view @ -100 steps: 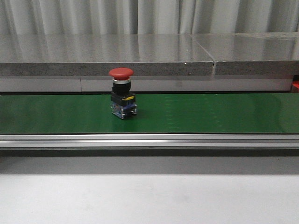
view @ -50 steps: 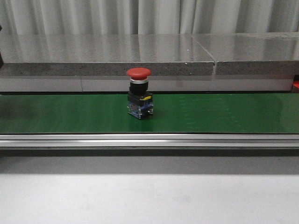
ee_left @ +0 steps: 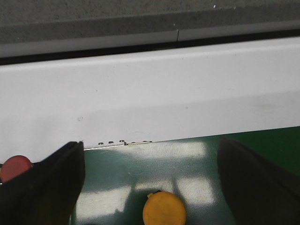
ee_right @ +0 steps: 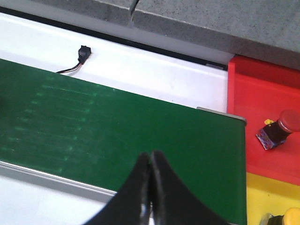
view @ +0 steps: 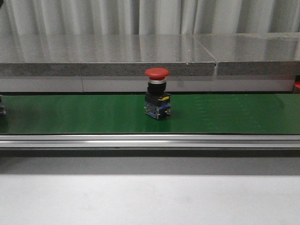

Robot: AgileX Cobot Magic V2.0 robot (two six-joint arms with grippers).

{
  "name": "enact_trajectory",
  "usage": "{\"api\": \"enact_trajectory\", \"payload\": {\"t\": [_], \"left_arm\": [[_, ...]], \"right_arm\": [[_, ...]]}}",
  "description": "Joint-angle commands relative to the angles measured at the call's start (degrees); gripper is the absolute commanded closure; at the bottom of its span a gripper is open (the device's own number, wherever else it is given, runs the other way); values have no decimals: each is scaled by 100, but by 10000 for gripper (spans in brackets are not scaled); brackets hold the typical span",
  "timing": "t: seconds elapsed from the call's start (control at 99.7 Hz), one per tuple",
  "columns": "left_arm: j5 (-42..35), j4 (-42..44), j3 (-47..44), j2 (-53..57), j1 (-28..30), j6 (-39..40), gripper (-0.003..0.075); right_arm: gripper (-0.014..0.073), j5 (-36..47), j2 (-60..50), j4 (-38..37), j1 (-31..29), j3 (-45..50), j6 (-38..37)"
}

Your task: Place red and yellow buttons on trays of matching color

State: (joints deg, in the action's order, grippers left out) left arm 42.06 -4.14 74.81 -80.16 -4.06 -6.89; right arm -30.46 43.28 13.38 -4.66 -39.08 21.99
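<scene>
Red on top, a push button (view: 157, 93) stands upright on the green belt (view: 225, 112), near the middle of the front view. No arm is close to it there. The right end effector (ee_right: 150, 161) hangs over the belt's end with its tips pressed together, holding nothing. Just beside that end sit a red tray (ee_right: 262, 93), with one red button (ee_right: 279, 127) lying in it, and a yellow tray (ee_right: 262, 197). The left end effector (ee_left: 150, 187) has its fingers wide apart over a yellow button (ee_left: 164, 211). I think the step now is waiting for a pick. Next, the right fingers must open first, then close around the red-capped button.
</scene>
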Motion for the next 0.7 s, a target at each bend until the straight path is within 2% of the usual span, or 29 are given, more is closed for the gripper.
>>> {"api": "enact_trajectory", "payload": {"t": [0.0, 0.251, 0.521, 0.622, 0.692], "left_arm": [[-581, -79, -180, 700, -47, 125, 153], [-1374, -101, -1855, 2511, -47, 213, 153], [-1428, -120, -3620, 4735, -47, 213, 158], [-1351, -150, -4030, 5451, -47, 213, 207], [-1342, -161, -4250, 5890, -47, 213, 283]], "right_arm": [[662, 376, -47, 48, 6, -136, 31], [662, 376, -47, 48, 6, -136, 31], [662, 376, -47, 48, 6, -136, 31], [662, 376, -47, 48, 6, -136, 31], [662, 376, -47, 48, 6, -136, 31]]}}
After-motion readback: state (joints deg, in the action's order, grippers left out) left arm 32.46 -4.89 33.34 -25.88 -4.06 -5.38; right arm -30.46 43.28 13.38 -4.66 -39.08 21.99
